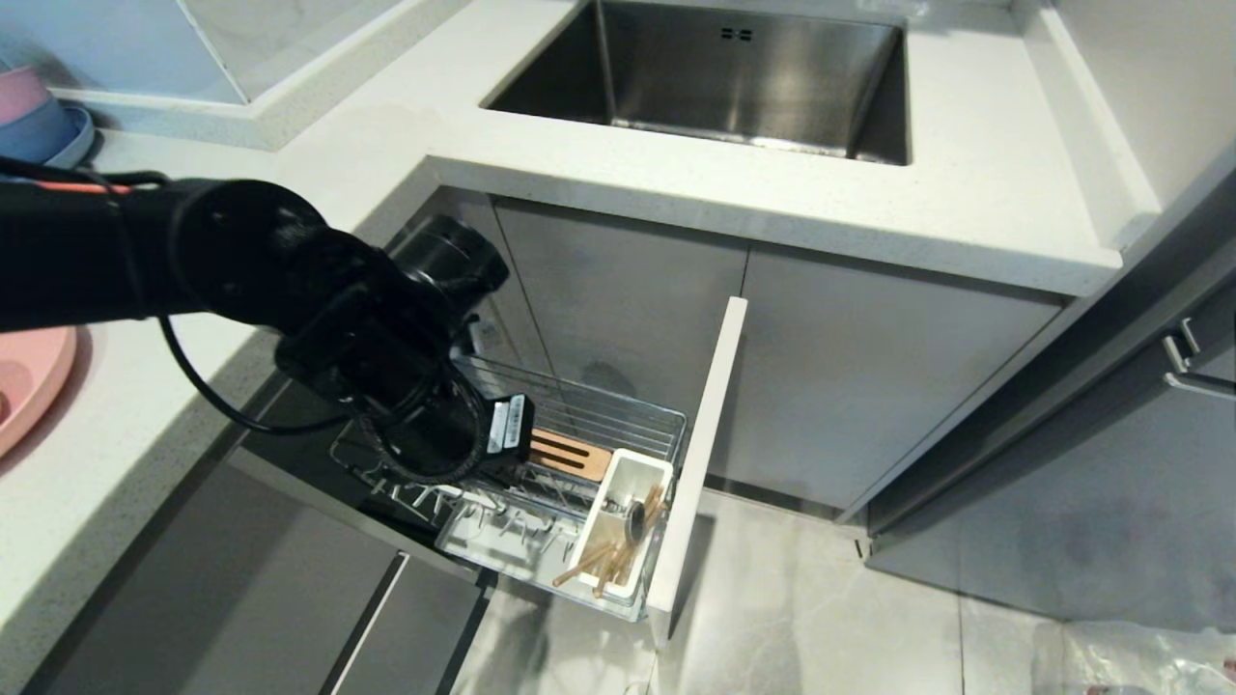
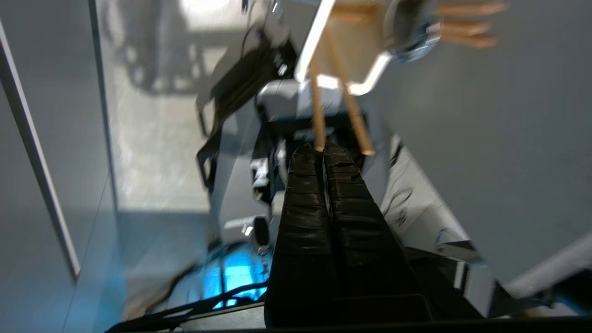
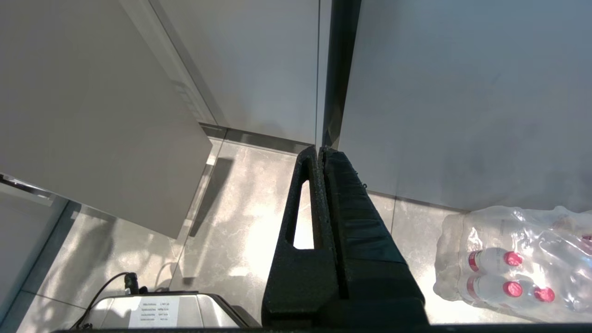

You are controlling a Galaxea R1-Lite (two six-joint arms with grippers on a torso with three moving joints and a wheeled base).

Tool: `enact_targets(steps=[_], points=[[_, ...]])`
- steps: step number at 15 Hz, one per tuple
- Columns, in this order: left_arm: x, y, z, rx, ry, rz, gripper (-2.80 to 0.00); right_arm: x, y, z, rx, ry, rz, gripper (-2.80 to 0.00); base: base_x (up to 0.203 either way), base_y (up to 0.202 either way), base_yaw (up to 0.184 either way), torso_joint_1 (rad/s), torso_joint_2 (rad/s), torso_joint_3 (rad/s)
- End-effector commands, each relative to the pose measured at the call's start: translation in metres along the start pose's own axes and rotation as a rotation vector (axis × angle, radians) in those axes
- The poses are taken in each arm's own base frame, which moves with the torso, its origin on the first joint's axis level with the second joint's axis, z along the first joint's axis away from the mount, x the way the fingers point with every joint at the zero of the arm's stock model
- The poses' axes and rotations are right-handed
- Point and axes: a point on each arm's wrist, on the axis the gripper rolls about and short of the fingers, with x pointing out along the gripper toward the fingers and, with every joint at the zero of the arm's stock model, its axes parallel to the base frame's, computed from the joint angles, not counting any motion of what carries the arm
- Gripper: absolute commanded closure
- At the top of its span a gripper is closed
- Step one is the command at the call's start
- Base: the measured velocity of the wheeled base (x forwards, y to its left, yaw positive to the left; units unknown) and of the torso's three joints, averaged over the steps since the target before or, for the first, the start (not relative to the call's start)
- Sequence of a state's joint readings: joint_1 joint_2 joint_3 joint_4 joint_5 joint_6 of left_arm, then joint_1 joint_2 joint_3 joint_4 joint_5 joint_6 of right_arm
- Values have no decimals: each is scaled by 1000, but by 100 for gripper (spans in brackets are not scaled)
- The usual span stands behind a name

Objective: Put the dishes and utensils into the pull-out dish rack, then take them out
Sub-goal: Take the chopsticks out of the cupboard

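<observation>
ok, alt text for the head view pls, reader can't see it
The left arm reaches down over the pull-out dish rack, open below the counter; chopsticks and a spoon stand in its white utensil cup. A steel sink sits above.

The bulky matte-black left arm (image 1: 290, 280) carries looping black cables, a white barcode label and an orange stripe; ribbed black fingers (image 2: 303, 208) taper.
</observation>
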State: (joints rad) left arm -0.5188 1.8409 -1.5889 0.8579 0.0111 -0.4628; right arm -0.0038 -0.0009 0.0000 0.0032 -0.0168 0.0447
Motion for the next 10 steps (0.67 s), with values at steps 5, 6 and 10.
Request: enact_targets(steps=[5, 6, 10], points=[[101, -7, 3, 6, 243, 118, -280, 0, 0, 0, 1, 2, -1, 0, 0, 0, 0, 0, 0, 0], [101, -7, 3, 4, 256, 121, -280, 0, 0, 0, 0, 2, 0, 0, 0, 0, 0, 0, 0, 0], [111, -7, 2, -2, 306, 121, -280, 0, 0, 0, 1, 2, 1, 0, 0, 0, 0, 0, 0, 0]])
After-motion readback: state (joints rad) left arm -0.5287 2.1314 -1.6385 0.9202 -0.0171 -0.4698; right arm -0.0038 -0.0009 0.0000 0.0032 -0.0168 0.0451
